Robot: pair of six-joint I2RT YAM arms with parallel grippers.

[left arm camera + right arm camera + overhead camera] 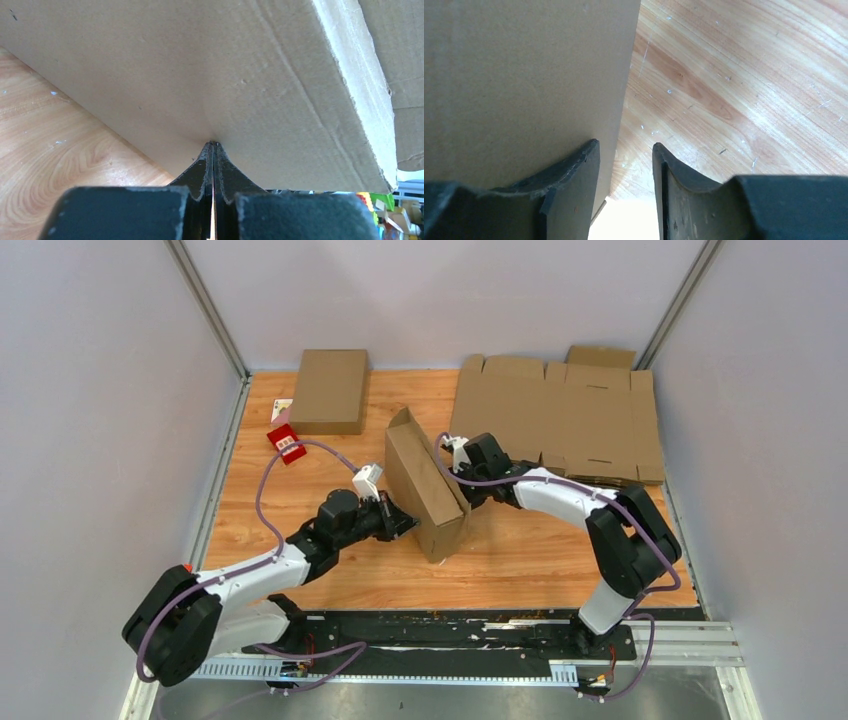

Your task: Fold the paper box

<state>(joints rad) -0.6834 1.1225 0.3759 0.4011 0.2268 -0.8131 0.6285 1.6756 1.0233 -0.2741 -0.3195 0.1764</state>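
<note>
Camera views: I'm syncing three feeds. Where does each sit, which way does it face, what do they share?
Top external: above, behind the robot, looking down on the wooden table; both arms show.
Left wrist: on the left arm, looking along the shut left gripper at the brown corrugated cardboard box.
Right wrist: looking past the open right gripper at box wall and tabletop.
Shared: all three show that box.

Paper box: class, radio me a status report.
Left gripper shut, tips against the paper box. Right gripper open beside it. Box part-folded, standing on edge. Stack of blanks behind, apart.
</note>
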